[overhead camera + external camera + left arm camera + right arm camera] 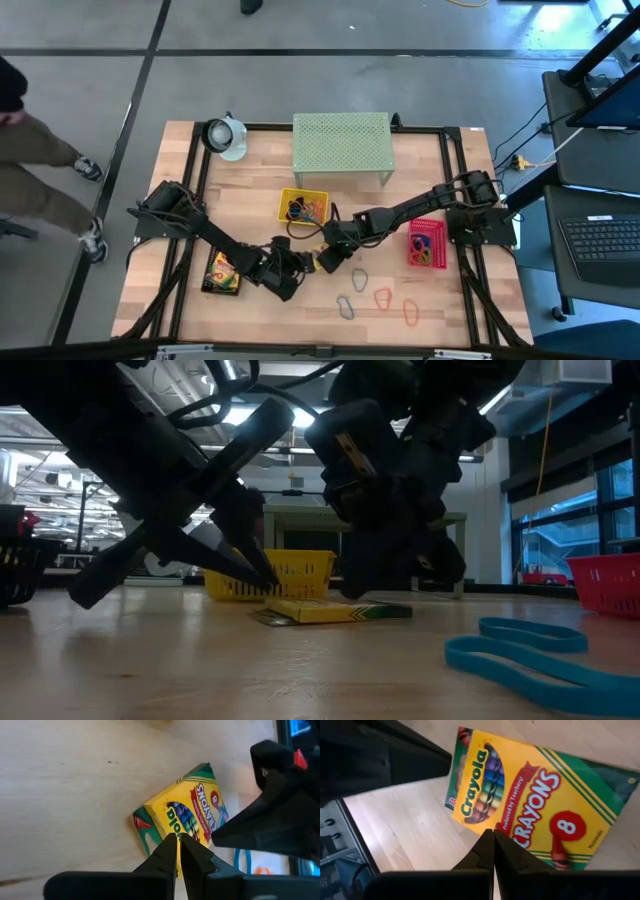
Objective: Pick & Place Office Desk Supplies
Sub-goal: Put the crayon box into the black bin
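Wooden tabletop (250, 185) fills the overhead view, with a pale green mesh shelf (341, 144) at its far edge. Near the shelf sits a yellow tray (302, 206); a pink tray (427, 243) lies off to the shelf's right. Both arms meet in front of the shelf over a crayon box (326, 261), and a second crayon box (223, 271) lies to its left. Coloured loops (383, 298) lie in front.

At table height, the crayon box (335, 610) lies flat before the yellow tray (283, 573), a blue loop (530, 655) nearer the camera.

From the left wrist, the left gripper (178, 840) is almost shut, tips over the box (182, 815), which reads "CRAYONS 8".

From the right wrist, the right gripper (493, 837) is closed over the box (535, 795), labelled "Crayola", "Preferred by Teachers!" and "Nontoxic".
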